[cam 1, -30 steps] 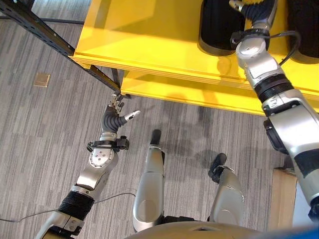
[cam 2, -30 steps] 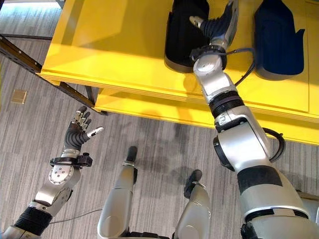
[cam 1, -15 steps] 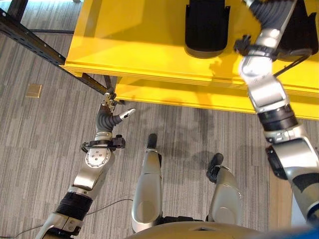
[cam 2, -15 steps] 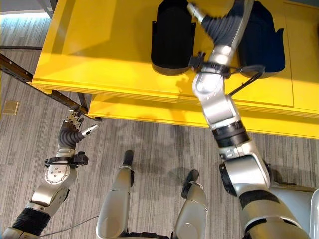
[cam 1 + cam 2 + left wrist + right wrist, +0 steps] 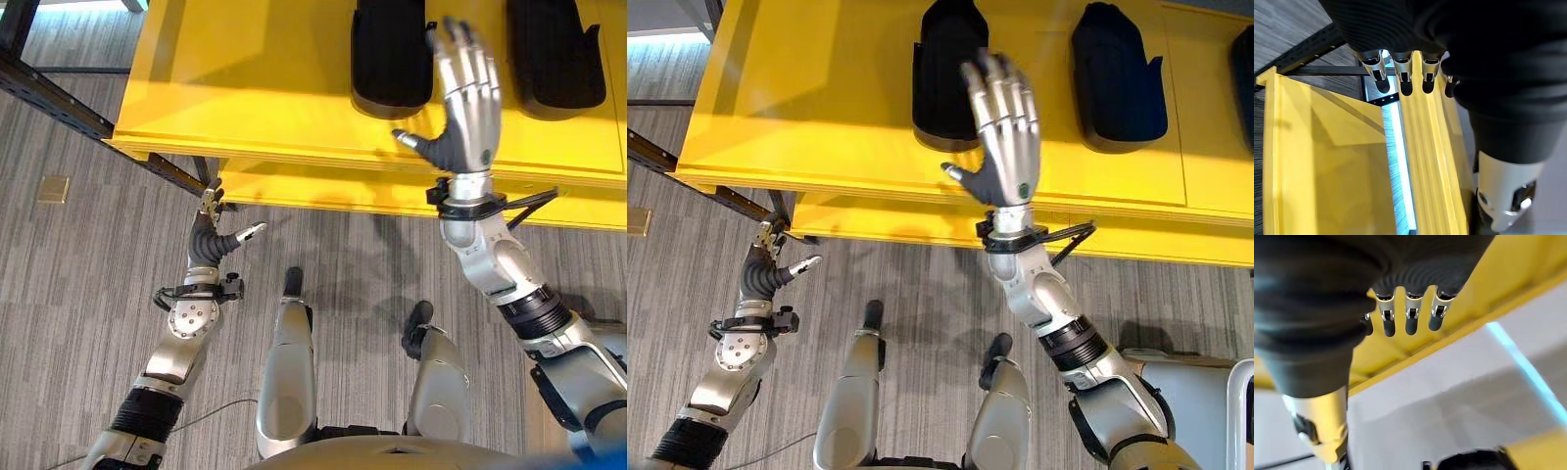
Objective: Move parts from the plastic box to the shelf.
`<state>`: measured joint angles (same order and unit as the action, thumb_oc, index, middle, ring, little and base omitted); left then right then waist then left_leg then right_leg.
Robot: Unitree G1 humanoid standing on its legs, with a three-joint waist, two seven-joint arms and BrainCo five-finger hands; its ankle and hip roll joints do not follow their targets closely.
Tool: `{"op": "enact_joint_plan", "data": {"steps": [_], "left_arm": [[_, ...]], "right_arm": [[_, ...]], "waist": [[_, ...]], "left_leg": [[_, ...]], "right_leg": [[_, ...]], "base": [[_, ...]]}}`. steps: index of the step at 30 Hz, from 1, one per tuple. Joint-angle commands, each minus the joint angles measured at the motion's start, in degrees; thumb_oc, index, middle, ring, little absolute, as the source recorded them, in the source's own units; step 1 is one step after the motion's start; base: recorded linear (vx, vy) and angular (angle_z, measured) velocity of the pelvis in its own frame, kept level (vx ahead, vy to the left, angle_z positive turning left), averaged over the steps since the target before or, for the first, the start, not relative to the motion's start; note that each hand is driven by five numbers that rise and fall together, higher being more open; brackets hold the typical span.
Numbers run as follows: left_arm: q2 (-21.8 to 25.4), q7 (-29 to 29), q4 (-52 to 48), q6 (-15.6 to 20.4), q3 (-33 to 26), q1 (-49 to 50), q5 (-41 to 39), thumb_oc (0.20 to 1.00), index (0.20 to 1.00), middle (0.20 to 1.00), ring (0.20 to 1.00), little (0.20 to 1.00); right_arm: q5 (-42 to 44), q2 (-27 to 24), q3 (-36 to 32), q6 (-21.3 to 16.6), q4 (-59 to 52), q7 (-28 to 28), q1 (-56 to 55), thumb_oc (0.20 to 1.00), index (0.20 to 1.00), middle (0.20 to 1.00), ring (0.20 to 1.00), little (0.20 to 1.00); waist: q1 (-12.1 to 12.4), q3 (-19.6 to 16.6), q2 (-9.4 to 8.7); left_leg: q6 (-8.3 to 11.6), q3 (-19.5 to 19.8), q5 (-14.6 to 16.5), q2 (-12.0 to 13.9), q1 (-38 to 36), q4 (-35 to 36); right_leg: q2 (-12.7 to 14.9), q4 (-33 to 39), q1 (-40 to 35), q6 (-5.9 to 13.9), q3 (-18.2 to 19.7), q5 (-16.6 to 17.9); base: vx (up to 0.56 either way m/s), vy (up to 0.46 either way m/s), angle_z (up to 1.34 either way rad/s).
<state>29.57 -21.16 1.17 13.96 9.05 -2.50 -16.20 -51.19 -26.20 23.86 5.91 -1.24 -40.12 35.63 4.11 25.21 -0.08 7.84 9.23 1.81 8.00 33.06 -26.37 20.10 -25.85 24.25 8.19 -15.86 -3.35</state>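
Above shelf [image 5: 245,88], open-fingered right hand [image 5: 468,108].

The bright yellow painted shelf board [image 5: 255,78] is showing a smooth, faintly satin face, catching soft light and shadow. The two black moulded parts [image 5: 390,54] sitting on it are looking matt, like dull plastic or rubber. The right hand [image 5: 468,103] is gleaming with polished silver metal fingers against a dark rubbery palm, and the left hand [image 5: 211,240] is wearing a dark ribbed cover, matt and flexible-looking. The black perforated metal shelf rail [image 5: 69,103] is reading as painted steel, low sheen. The grey streaked floor [image 5: 78,284] is looking like woven carpet, rough and matt.
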Motion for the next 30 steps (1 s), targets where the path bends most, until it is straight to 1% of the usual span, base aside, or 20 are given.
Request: {"op": "enact_joint_plan", "data": {"steps": [1,3,8,9,13,18,28,29,30], "left_arm": [[-0.01,-1.81,-4.60,2.93,0.46,0.25,3.05,1.000,1.000,1.000,1.000,1.000],[-0.31,-1.99,-4.09,2.95,0.77,0.11,3.38,1.000,1.000,1.000,1.000,1.000],[-1.08,-2.55,-3.35,3.35,0.98,-0.25,3.59,1.000,1.000,1.000,1.000,1.000],[-1.24,-2.52,-3.16,3.44,1.01,-0.32,3.49,1.000,1.000,1.000,1.000,1.000],[-1.58,-2.74,-2.24,3.77,0.95,-0.79,3.09,1.000,1.000,1.000,1.000,1.000],[-1.89,-2.67,-1.54,4.20,1.22,-1.03,2.49,1.000,1.000,1.000,1.000,1.000],[-1.94,-2.83,-0.70,4.58,1.06,-0.86,2.13,1.000,1.000,1.000,1.000,1.000],[-1.95,-2.83,-0.69,4.58,1.05,-0.81,2.11,1.000,1.000,1.000,1.000,1.000],[-1.96,-2.82,-0.70,4.60,0.93,-0.83,2.03,1.000,1.000,1.000,1.000,1.000]], "right_arm": [[-5.46,-1.14,0.44,0.22,-4.70,2.12,-1.09,1.000,1.000,1.000,1.000,1.000],[-7.14,-1.56,1.87,0.45,-3.84,2.39,-2.22,1.000,1.000,1.000,1.000,1.000],[-8.40,0.13,5.76,1.65,2.66,3.16,-3.12,1.000,1.000,1.000,1.000,1.000],[-8.42,0.52,6.53,1.70,4.12,3.55,-3.20,1.000,1.000,1.000,1.000,1.000],[-7.80,1.63,8.04,2.34,8.65,3.82,-2.67,1.000,1.000,1.000,1.000,1.000],[-7.16,3.11,9.39,3.81,14.67,3.36,-1.76,1.000,1.000,1.000,1.000,1.000],[-5.55,4.86,9.99,5.34,20.61,2.66,-0.82,1.000,1.000,1.000,1.000,1.000],[-5.52,4.93,10.07,5.35,20.73,2.59,-0.80,1.000,1.000,1.000,1.000,1.000],[-5.42,5.13,10.07,5.44,21.01,2.57,-0.53,1.000,1.000,1.000,1.000,1.000]], "waist": [[-0.20,-0.37,-0.51],[-0.39,-0.43,-0.78],[-0.61,-0.47,-1.03],[-0.52,-0.40,-1.02],[-0.66,-0.42,-1.21],[-0.72,-0.29,-1.01],[-0.56,0.19,-0.62],[-0.48,0.31,-0.56],[-0.51,0.29,-0.57]], "left_leg": [[-2.43,-1.78,4.95,-0.39,-3.30,0.26],[-2.39,-1.81,4.91,-0.36,-3.22,0.30],[-2.30,-2.02,4.77,-0.25,-3.13,0.55],[-2.19,-2.08,5.34,-0.08,-3.37,0.29],[-2.14,-2.21,4.84,-0.17,-2.93,0.26],[-1.99,-2.36,4.84,-0.11,-2.93,0.38],[-1.86,-2.43,4.89,-0.05,-2.76,-0.13],[-1.78,-2.46,5.46,0.12,-2.99,-0.45],[-1.85,-2.43,4.95,0.00,-2.78,-0.25]], "right_leg": [[0.42,0.24,-0.55,1.00,3.66,0.22],[0.46,0.46,-0.50,1.09,3.57,0.40],[0.44,1.21,-0.61,1.15,3.93,0.78],[0.35,0.97,-0.79,1.20,4.08,0.33],[0.50,1.38,-0.57,1.15,4.12,0.92],[0.60,1.61,-0.61,1.20,4.15,0.98],[0.63,1.37,-0.53,1.14,4.34,0.99],[0.53,1.05,-0.70,1.18,4.40,0.51],[0.59,1.31,-0.53,1.10,4.38,0.97]], "base": [[0.00,0.000,0.00],[0.00,0.000,0.00],[0.00,0.000,0.00],[0.00,0.000,0.00],[0.00,0.000,0.00],[0.00,0.000,0.00],[0.00,0.000,0.00],[0.00,0.000,0.00],[0.00,0.000,0.00]]}}
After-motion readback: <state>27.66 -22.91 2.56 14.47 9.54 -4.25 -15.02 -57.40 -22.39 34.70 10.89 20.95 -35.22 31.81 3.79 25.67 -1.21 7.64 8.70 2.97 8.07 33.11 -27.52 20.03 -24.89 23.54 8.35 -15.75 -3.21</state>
